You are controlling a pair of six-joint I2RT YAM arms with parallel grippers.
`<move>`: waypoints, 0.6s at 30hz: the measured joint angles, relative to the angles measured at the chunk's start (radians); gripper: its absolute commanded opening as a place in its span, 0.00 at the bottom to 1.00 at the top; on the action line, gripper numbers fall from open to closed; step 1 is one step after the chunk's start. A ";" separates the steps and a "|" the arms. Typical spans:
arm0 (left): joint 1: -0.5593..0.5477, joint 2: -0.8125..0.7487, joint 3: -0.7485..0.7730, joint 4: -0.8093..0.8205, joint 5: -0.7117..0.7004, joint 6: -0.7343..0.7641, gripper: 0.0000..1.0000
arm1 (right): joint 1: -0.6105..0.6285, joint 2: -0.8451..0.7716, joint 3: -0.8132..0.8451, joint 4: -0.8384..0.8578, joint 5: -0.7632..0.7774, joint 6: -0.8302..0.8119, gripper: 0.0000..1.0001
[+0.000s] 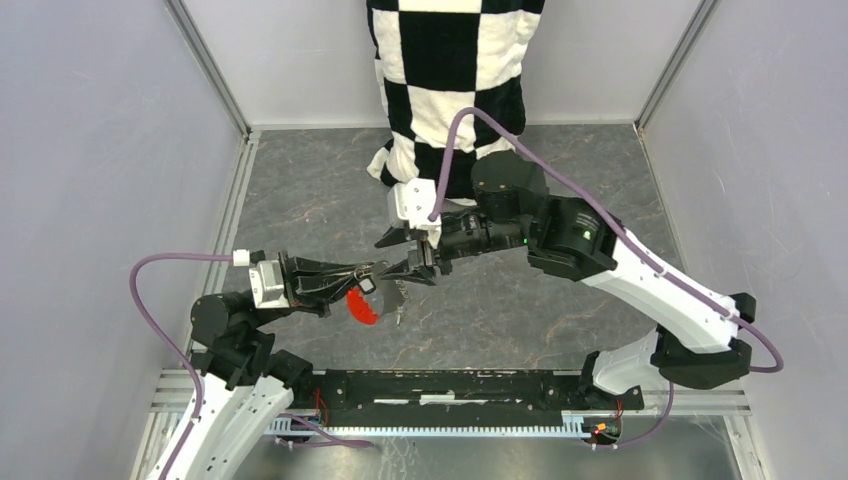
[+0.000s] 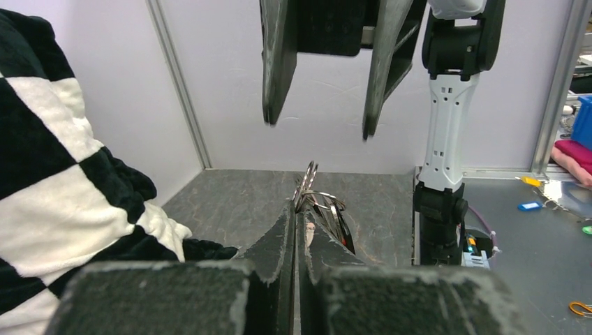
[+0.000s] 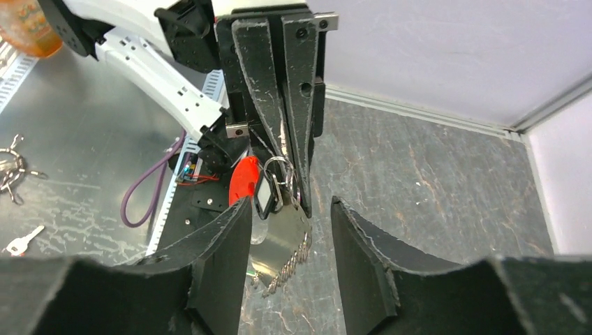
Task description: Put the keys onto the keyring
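Keyring (image 3: pixel 246 180) clamped in left jaws | key (image 3: pixel 283 244) dangling | right jaws parted

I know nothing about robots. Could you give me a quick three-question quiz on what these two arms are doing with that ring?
1. True or false: the left hand is shut on the keyring.
2. The right hand is: A open, B shut, C out of view.
3. What colour is the tag hanging from the keyring?

Key: 1 true; 2 A; 3 red.
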 measured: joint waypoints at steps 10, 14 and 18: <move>0.000 0.001 0.020 -0.032 0.029 -0.003 0.02 | 0.000 0.085 0.033 -0.009 -0.085 -0.058 0.32; 0.000 0.001 0.021 -0.044 0.030 -0.003 0.02 | -0.001 0.093 0.049 -0.008 -0.100 -0.059 0.15; 0.000 0.001 0.021 -0.051 0.029 -0.003 0.02 | -0.008 0.093 0.050 -0.010 -0.112 -0.049 0.20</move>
